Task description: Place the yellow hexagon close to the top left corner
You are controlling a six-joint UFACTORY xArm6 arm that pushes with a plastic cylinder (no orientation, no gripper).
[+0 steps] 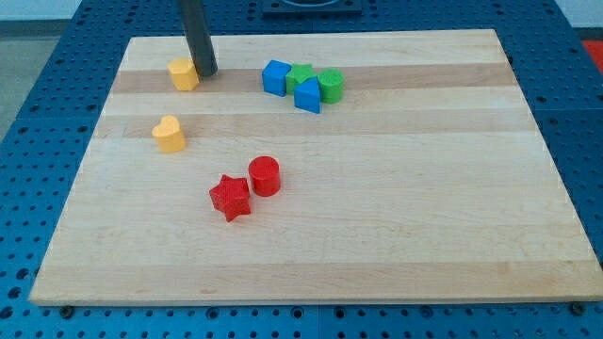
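Note:
The yellow hexagon (183, 73) lies near the board's top left corner. My tip (206, 72) rests on the board right beside the hexagon's right side, touching or almost touching it. The dark rod rises from there out of the view's top.
A yellow heart (170, 134) lies below the hexagon at the left. A red star (230, 197) and a red cylinder (265, 175) sit mid-board. A blue cube (275, 76), green star (300, 75), blue triangle (307, 95) and green cylinder (331, 85) cluster at the top centre. The wooden board (396, 217) has edges all round.

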